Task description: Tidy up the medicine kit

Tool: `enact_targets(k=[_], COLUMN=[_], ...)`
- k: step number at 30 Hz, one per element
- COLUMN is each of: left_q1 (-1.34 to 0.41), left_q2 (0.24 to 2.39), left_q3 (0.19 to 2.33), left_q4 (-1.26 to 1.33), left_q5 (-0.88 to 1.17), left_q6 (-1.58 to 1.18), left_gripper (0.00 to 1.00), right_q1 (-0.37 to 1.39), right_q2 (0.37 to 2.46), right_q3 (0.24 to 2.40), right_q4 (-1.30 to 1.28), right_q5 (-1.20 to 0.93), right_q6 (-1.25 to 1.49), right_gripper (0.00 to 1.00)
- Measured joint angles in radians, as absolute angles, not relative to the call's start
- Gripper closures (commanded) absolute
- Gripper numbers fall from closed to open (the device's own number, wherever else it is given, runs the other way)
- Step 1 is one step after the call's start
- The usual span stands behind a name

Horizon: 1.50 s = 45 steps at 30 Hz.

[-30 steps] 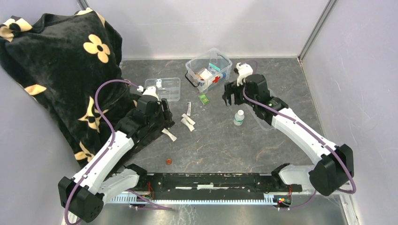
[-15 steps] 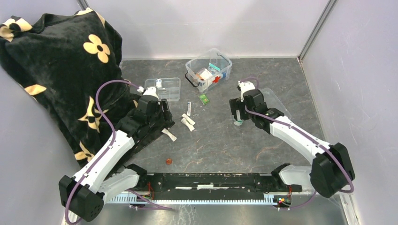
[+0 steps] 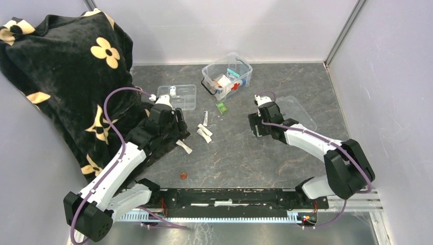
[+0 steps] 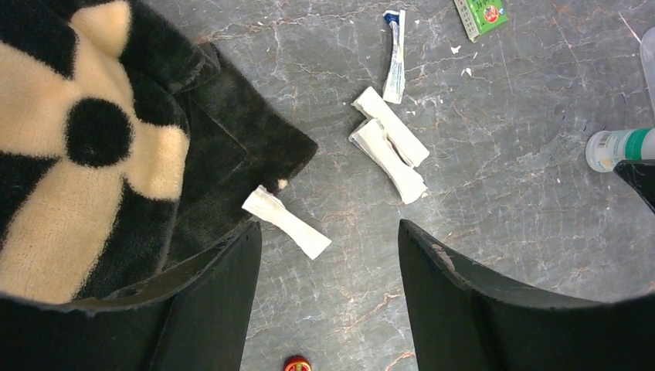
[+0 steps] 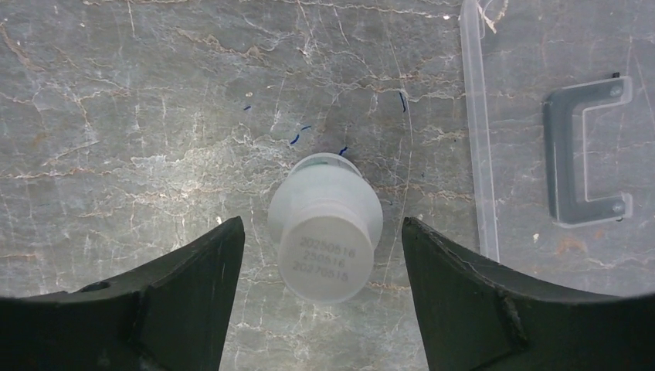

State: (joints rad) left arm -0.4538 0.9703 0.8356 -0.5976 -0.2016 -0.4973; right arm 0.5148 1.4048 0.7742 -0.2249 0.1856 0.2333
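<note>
Medicine kit (image 3: pixel 227 75): upper centre of the overhead frame, lid off, a few packets already inside, red cross on the near wall. Likely light, stiff and slick thin plastic, apt to skid if nudged. Best taken by a side wall at the rim or by the black handle, or simply left in place and filled from above. Right gripper (image 5: pixel 318 232): angled down at centre right, jaws spread wide either side of an upright small white bottle (image 5: pixel 326 224), no contact visible, nothing held. Flat clear lid (image 5: pixel 556 116) just beside it at right. Left gripper (image 4: pixel 328 232): raised at centre left, open and empty, over the blanket (image 4: pixel 93 139) edge and a white sachet (image 4: pixel 286 222), further sachets (image 4: pixel 390 147) beyond.
</note>
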Motion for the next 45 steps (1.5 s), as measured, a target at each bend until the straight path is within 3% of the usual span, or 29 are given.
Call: enact_targets(k=[16, 21, 28, 45], left_q1=[-0.454, -0.470, -0.634, -0.944], left_q2=[0.929, 0.923, 0.907, 0.945], left_q3=[0.828, 0.823, 0.772, 0.760], left_q4=[-0.583, -0.554, -0.470, -0.263], left_q5=[-0.143, -0.093, -0.109, -0.096], left_q6=[-0.485, -0.459, -0.439, -0.228], left_gripper=[0.28, 0.27, 0.01, 0.02], right_q1=[0.509, 0.508, 0.508, 0.509], right_q2=[1.479, 1.472, 1.439, 1.386], right_q3=[0.774, 0.772, 0.764, 0.767], right_q4=[-0.146, -0.127, -0.048, 0.007], right_q5=[0.154, 0.007, -0.336, -0.786], right_q6=[0.215, 0.229, 0.319, 0.506], right_gripper=[0.58, 0.59, 0.60, 0.60])
